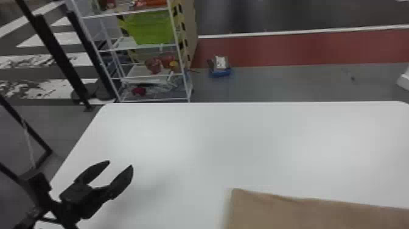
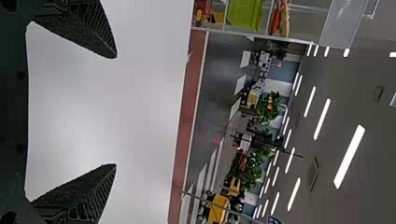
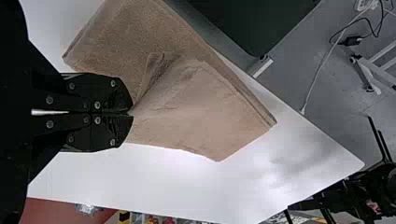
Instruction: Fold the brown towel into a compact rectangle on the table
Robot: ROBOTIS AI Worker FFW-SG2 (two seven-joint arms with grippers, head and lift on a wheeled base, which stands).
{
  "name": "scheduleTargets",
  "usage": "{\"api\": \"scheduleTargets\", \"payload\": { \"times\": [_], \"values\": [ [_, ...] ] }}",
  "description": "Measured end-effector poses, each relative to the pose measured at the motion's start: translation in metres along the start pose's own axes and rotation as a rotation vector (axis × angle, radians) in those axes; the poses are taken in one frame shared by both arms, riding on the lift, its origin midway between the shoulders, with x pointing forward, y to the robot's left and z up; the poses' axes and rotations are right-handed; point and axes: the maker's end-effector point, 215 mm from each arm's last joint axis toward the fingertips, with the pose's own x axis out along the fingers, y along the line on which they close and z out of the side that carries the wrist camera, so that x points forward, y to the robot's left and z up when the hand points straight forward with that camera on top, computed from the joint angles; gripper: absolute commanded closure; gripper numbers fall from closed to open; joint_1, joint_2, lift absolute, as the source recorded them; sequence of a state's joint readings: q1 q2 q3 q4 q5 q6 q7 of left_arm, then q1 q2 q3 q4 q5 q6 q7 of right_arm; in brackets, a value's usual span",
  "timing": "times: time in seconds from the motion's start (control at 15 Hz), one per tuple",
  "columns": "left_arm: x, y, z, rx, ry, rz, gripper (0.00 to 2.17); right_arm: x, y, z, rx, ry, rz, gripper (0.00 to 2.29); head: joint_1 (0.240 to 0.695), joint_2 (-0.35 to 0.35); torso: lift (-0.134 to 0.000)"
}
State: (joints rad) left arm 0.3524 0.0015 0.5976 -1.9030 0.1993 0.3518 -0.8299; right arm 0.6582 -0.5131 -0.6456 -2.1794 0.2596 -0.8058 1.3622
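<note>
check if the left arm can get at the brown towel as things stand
Probably yes: the left end effector is open, well to the left of the towel, and nothing seems to stand between them. The right end effector pinches a fold, so another edge looks safer.

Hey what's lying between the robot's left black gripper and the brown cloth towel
Just white tabletop, with a faint shadow on it, lies between the left black gripper and the brown cloth towel, seen in the head view.

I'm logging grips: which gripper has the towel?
The right gripper, shut on a pinch of the brown towel; the left gripper hangs open and empty.
</note>
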Motion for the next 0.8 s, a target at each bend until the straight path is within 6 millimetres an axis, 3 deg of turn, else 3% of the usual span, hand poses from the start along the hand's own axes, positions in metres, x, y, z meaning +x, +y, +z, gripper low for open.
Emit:
{"api": "scheduleTargets", "payload": {
  "times": [0.33, 0.8],
  "values": [
    [0.006, -0.009, -0.009, 0.001, 0.017, -0.016, 0.05, 0.020, 0.053, -0.026, 0.039, 0.007, 0.117, 1.33, 0.695, 0.086, -0.123],
    [0.007, -0.010, -0.011, 0.010, 0.025, -0.017, 0.05, 0.030, 0.076, -0.046, 0.044, 0.033, 0.193, 1.33, 0.695, 0.053, -0.123]
  ]
}}
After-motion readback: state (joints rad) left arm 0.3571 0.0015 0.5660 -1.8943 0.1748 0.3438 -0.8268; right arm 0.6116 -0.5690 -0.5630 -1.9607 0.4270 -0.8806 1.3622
